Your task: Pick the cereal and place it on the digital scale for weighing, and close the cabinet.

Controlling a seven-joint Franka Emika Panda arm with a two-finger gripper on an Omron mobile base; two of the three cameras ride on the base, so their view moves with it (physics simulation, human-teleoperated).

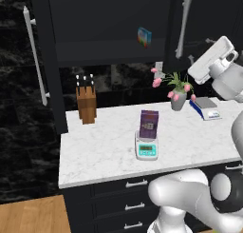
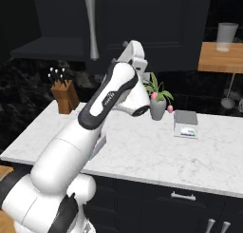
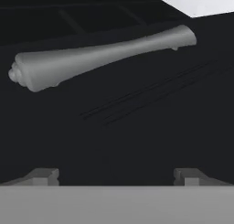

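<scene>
Cereal (image 1: 149,124) upright on the scale (image 1: 146,148), mid-worktop (image 1: 99,146). Claw (image 3: 116,175) spread wide and empty, facing the cabinet (image 1: 107,25) door close to its silver handle (image 3: 100,56). Left door swung open

bare counter (image 1: 104,146) left of the scale (image 1: 146,149) (knife block (image 1: 86,102) behind) lies open.
</scene>
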